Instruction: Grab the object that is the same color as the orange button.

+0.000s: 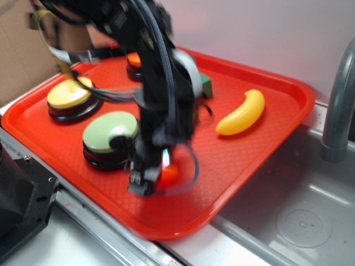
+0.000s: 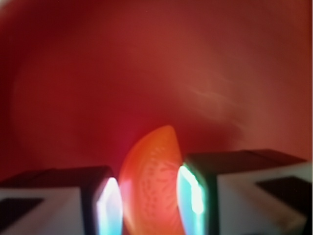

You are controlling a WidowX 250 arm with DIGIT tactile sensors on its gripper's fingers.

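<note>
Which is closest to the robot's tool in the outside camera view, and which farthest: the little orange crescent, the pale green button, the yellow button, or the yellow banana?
1. Small glossy orange plastic crescent: right at the tool, between its fingers.
2. Round pale green-topped push button: just beside it, to the image left.
3. Yellow plastic banana and round yellow-topped push button: on opposite sides of the red tray, the yellow-topped button farthest.

red tray (image 1: pixel 266 133) with a fine grid texture; orange crescent (image 2: pixel 151 186) between the black gripper (image 2: pixel 149 200) fingers; yellow banana (image 1: pixel 242 113); buttons topped yellow (image 1: pixel 69 93), pale green (image 1: pixel 110 130), orange (image 1: pixel 133 59).
</note>
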